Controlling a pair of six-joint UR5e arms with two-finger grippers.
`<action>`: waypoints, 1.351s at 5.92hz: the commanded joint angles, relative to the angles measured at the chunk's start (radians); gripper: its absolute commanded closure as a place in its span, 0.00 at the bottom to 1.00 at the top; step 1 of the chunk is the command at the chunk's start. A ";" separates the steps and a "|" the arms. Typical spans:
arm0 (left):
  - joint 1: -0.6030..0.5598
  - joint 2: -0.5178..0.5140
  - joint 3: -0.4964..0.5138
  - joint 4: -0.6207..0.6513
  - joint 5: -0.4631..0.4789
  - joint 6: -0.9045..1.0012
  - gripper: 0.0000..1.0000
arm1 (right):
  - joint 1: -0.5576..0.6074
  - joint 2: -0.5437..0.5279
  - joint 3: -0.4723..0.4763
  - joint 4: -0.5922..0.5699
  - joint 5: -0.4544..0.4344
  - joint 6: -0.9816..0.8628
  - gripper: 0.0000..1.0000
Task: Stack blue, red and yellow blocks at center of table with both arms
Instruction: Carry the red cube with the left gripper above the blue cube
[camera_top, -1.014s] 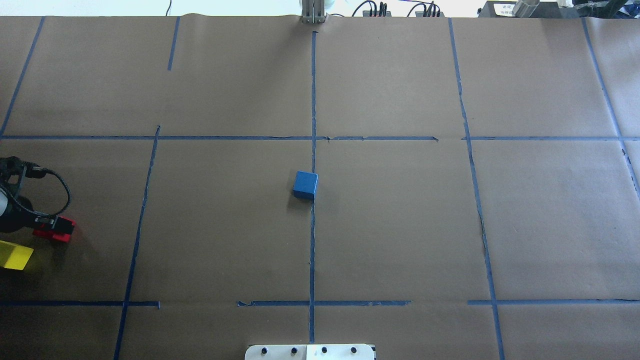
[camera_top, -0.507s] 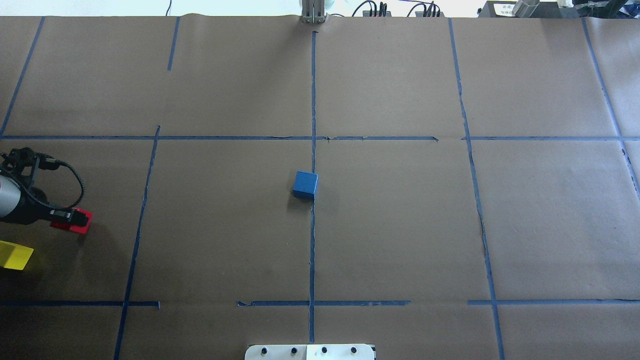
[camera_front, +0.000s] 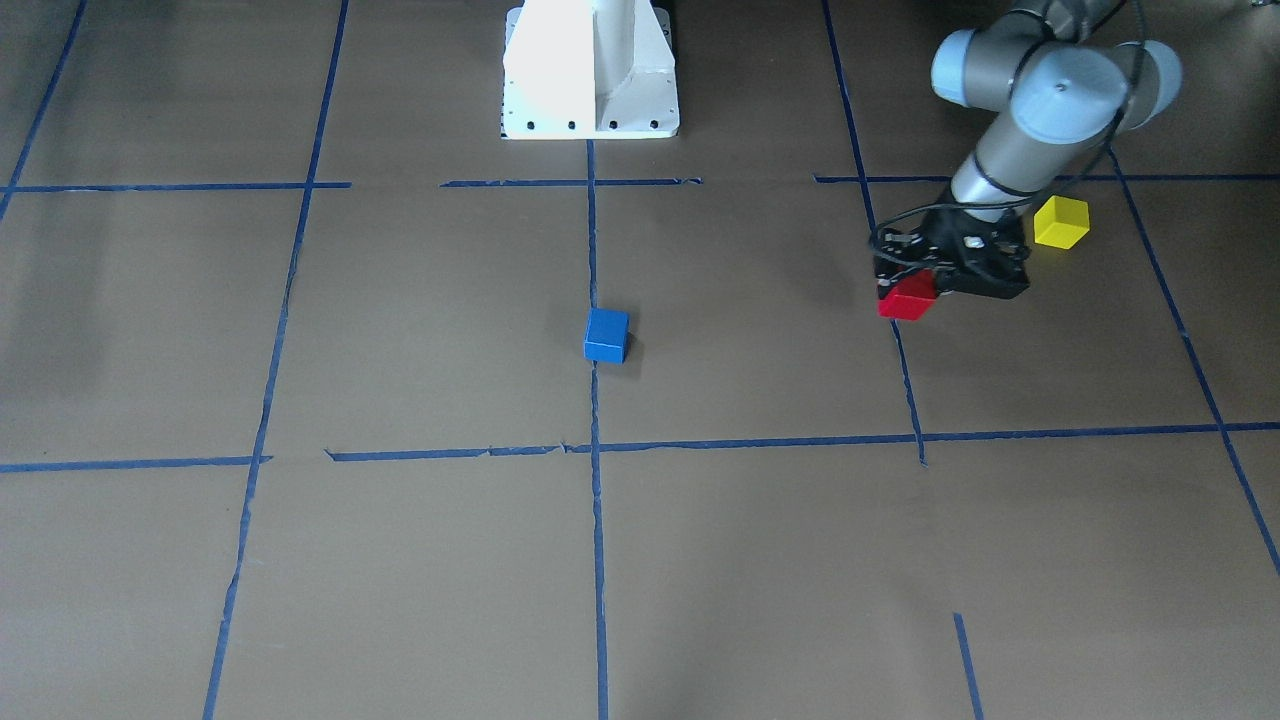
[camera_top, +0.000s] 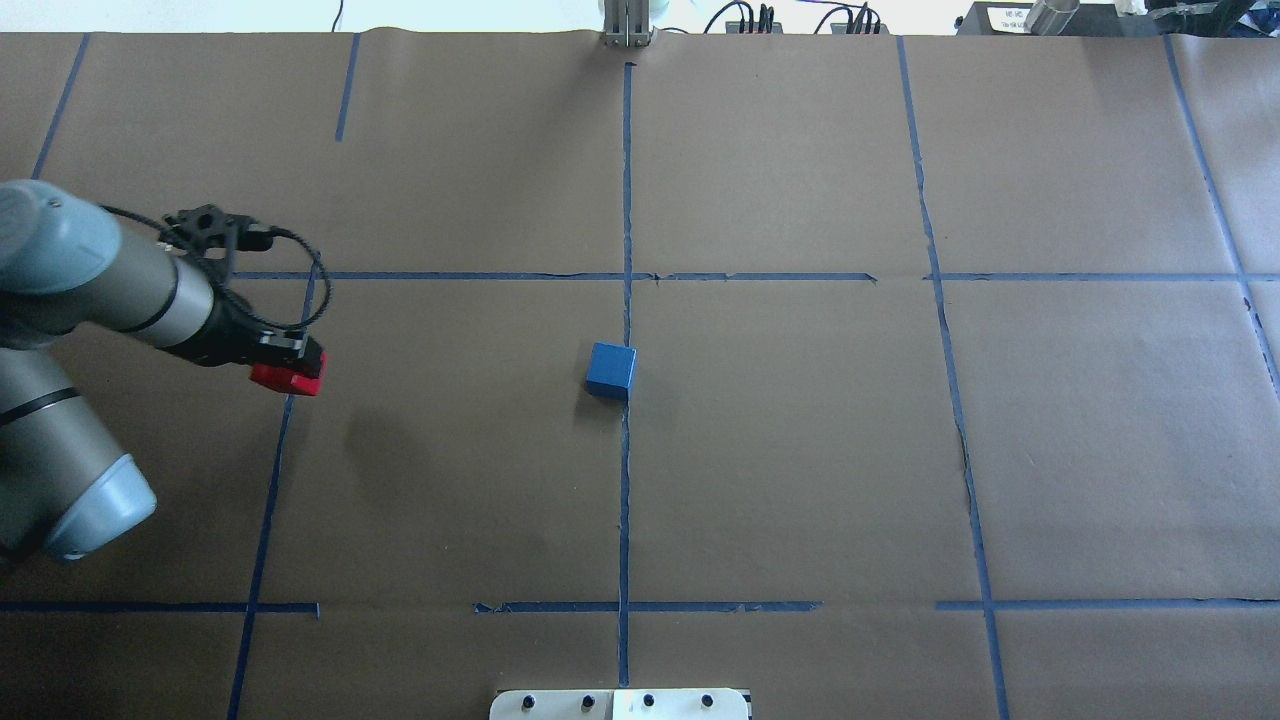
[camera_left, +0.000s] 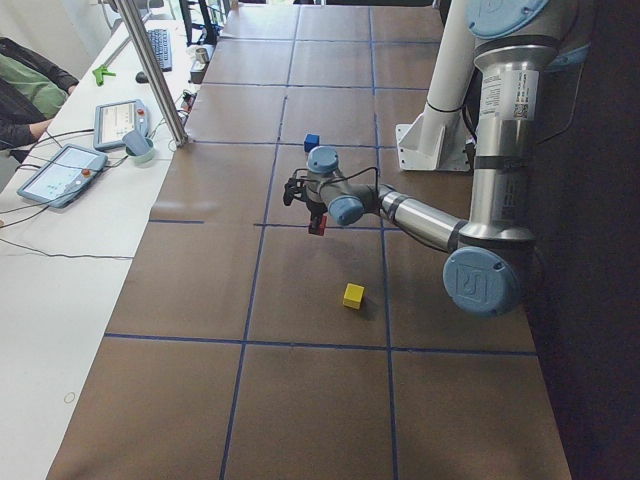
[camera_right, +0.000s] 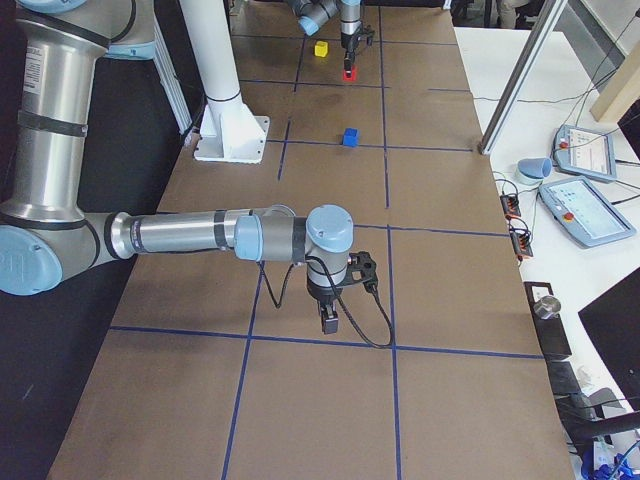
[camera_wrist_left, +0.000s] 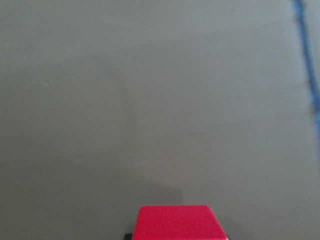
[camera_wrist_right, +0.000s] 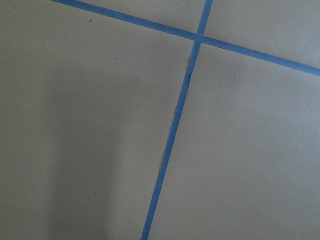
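Note:
The blue block sits on the brown paper at the table's centre, also in the front view. My left gripper is shut on the red block and holds it above the table, left of the blue block; the red block also shows in the front view and at the bottom of the left wrist view. The yellow block rests on the table behind the left arm and is hidden in the overhead view. My right gripper points down over a tape line; I cannot tell its state.
The robot's white base stands at the table's near edge. Blue tape lines divide the paper into a grid. A metal post and operators' tablets are at the far side.
My left arm has swung right and forward toward the centre, carrying the red block. The arm now covers the yellow block in the overhead view. The blue block has not moved.

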 joint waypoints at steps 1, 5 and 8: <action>0.102 -0.337 0.099 0.207 0.030 -0.123 0.96 | 0.000 0.000 0.000 0.000 0.000 0.000 0.00; 0.205 -0.604 0.359 0.195 0.165 -0.184 0.95 | 0.000 -0.002 -0.001 -0.001 0.002 0.000 0.00; 0.213 -0.616 0.385 0.196 0.176 -0.163 0.95 | 0.000 -0.002 -0.001 -0.001 0.002 0.000 0.00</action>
